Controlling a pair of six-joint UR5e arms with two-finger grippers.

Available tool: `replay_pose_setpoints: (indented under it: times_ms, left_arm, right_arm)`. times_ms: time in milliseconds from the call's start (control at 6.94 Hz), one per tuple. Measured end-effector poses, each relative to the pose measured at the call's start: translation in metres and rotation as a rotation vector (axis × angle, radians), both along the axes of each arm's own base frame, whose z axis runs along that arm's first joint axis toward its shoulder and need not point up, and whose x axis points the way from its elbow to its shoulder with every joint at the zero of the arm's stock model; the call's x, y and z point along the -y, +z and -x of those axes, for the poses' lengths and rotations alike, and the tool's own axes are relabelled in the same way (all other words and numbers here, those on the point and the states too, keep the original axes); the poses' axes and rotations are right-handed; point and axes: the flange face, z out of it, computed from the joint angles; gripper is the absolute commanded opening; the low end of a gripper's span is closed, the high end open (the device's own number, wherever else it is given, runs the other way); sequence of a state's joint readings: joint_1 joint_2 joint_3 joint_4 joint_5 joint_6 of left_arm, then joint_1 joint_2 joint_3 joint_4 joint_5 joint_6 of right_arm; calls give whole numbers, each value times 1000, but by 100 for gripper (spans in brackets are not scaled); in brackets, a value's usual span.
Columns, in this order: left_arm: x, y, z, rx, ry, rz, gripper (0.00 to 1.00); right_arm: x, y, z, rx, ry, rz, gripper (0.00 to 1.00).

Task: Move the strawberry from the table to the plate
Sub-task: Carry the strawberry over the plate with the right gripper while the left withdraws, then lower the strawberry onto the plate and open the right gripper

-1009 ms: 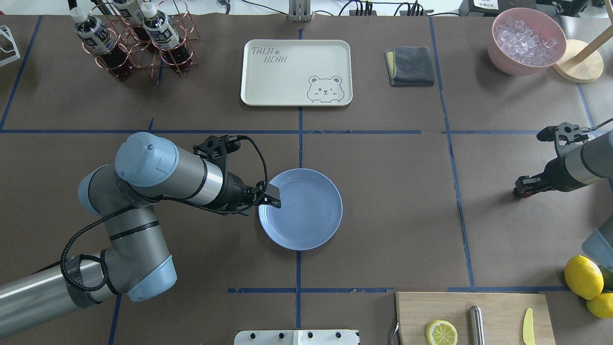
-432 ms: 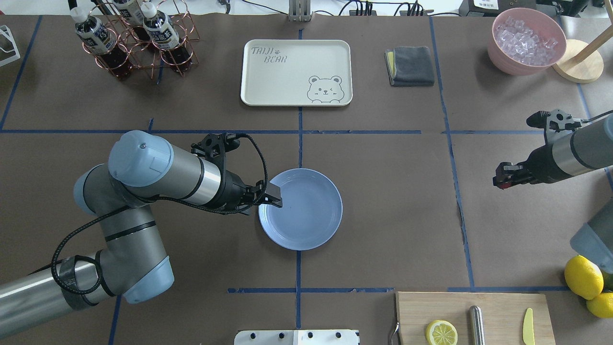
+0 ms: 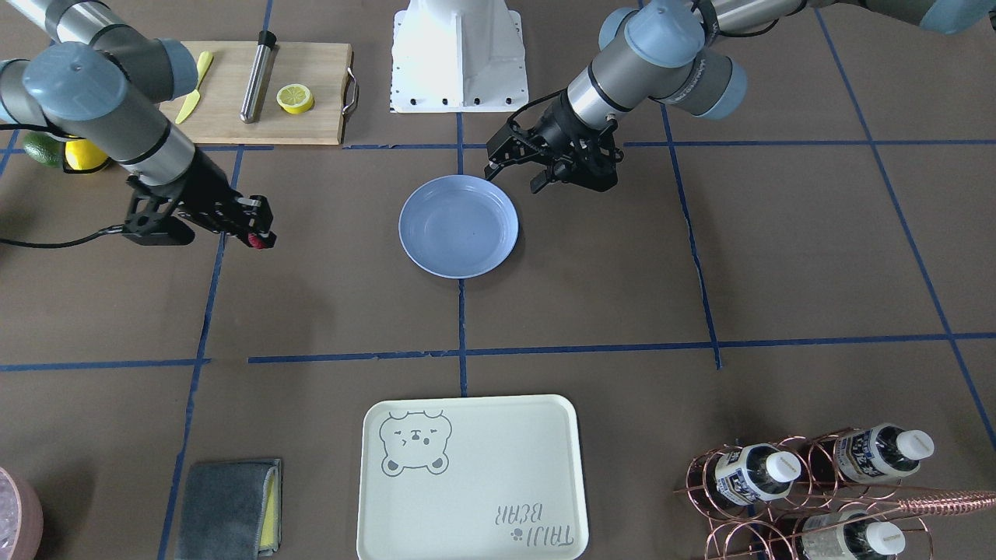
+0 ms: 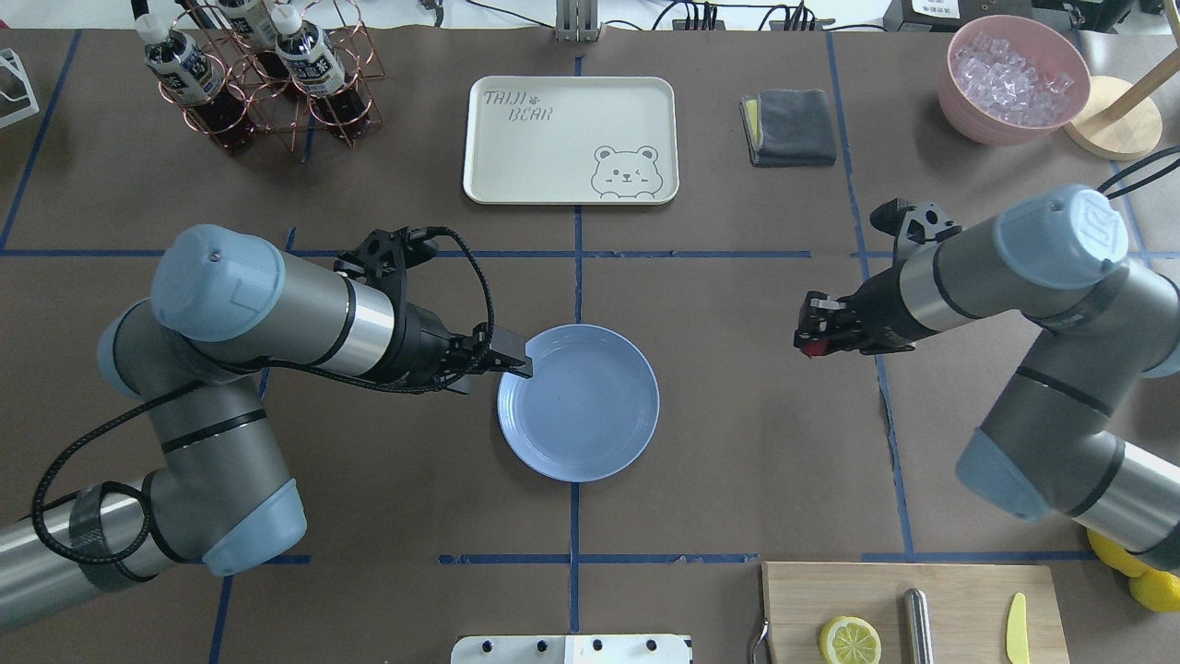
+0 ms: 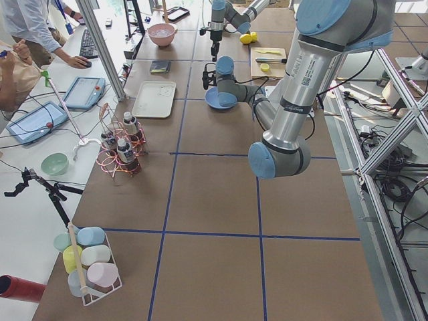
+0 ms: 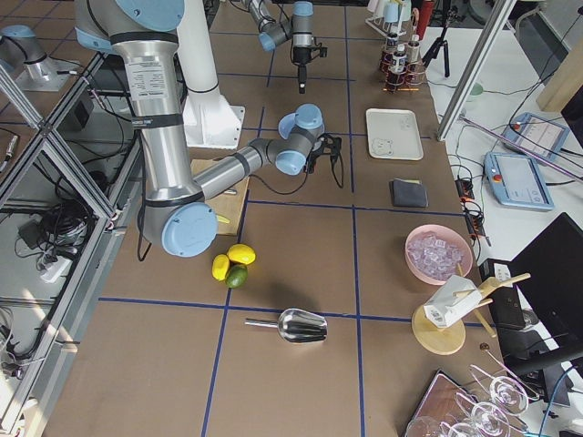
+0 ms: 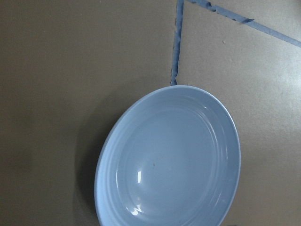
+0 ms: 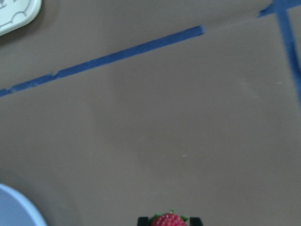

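The strawberry [image 4: 811, 348] is a small red berry pinched at the tips of my right gripper [image 4: 810, 337], which is shut on it above the brown table [image 4: 737, 433], well to the right of the plate. It also shows in the front-facing view as the strawberry [image 3: 257, 241] and at the bottom edge of the right wrist view as the strawberry [image 8: 168, 220]. The pale blue plate [image 4: 590, 415] lies empty at the table's middle. My left gripper [image 4: 513, 361] hovers at the plate's left rim, its fingers apart in the front-facing view and nothing between them.
A cream bear tray [image 4: 570, 138], a copper bottle rack [image 4: 263, 74], a grey cloth [image 4: 788, 126] and a pink bowl of ice [image 4: 1012, 78] line the far side. A cutting board [image 4: 908, 613] with a lemon half and lemons [image 4: 1157, 590] sit near right.
My right arm has swung left towards the plate with the strawberry in its gripper. My left gripper has risen a little at the plate's left rim.
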State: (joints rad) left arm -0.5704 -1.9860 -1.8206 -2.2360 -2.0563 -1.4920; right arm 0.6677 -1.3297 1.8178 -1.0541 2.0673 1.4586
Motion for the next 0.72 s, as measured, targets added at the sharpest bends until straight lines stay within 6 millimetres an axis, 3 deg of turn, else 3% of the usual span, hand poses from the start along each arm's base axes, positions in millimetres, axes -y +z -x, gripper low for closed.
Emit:
replay_pose_setpoints:
  times_ms: [288, 432, 577, 721]
  left_arm:
    - [35, 15, 76, -8, -36, 17, 89]
    - [57, 17, 115, -16, -66, 28, 89]
    - [69, 18, 137, -20, -80, 36, 89]
    - [74, 20, 144, -19, -84, 42, 90]
  right_arm:
    - [-28, -86, 90, 18, 40, 38, 0]
    - [-39, -118, 130, 20, 66, 51, 0]
    - [-48, -137, 161, 18, 87, 59, 0]
    - [-52, -147, 181, 13, 101, 62, 0]
